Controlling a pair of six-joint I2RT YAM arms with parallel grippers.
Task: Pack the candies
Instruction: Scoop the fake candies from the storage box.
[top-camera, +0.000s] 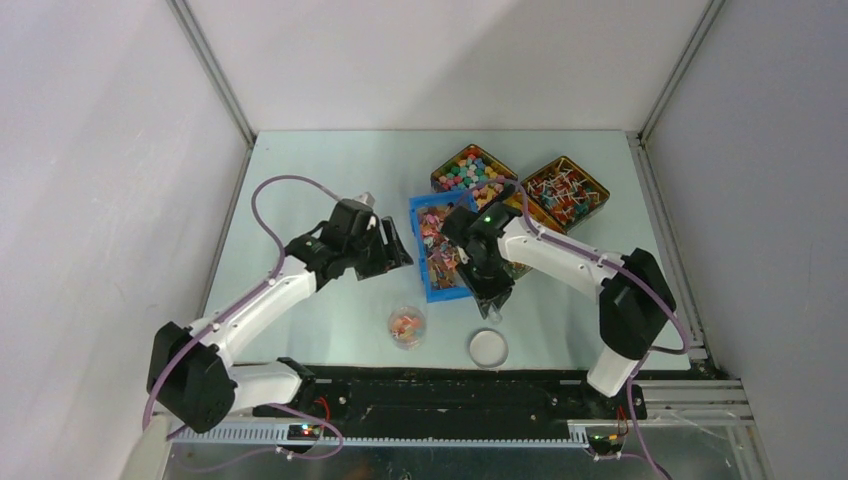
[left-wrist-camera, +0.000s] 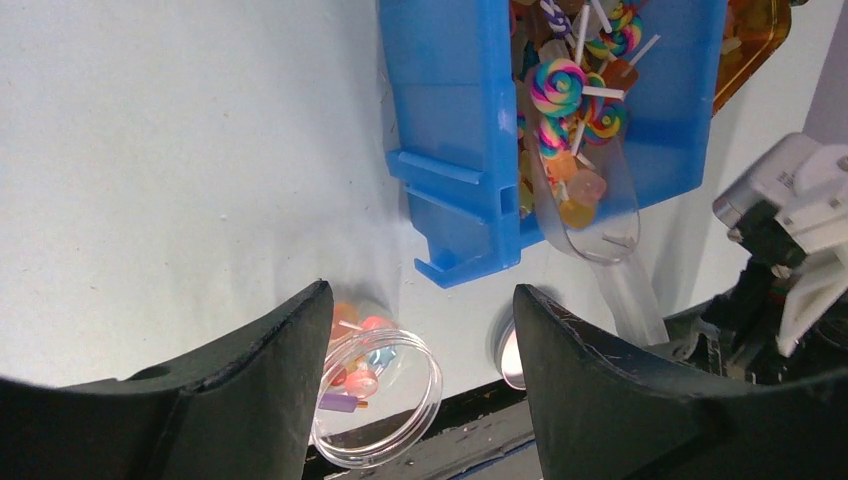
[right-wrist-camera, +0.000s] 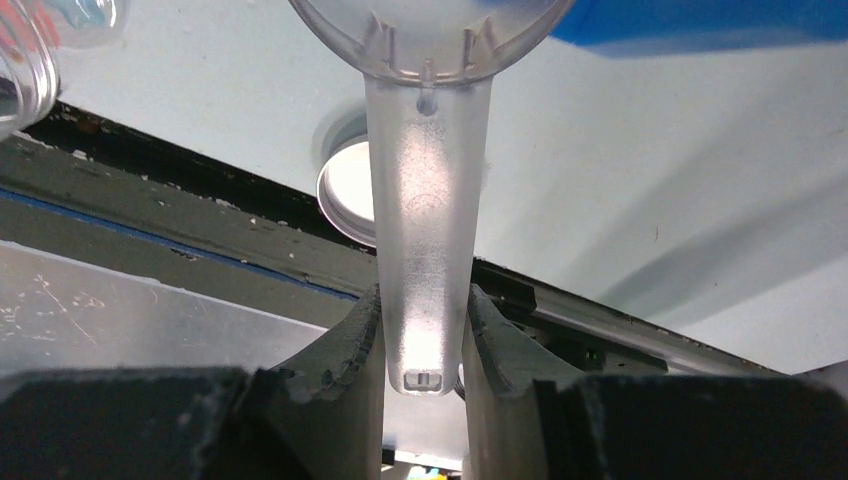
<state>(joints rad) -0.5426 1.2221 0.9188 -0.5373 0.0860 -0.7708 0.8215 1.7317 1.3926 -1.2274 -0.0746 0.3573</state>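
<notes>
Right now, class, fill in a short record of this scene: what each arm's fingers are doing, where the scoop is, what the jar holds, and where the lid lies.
left fingers: open, holding nothing, left of the blue bin
right fingers: shut on the handle of the clear scoop
scoop: bowl at the bin's near end, a few candies in it
jar: clear, uncapped, standing on the table, a few candies inside
lid: white, on the table right of the jar, apart from it
</notes>
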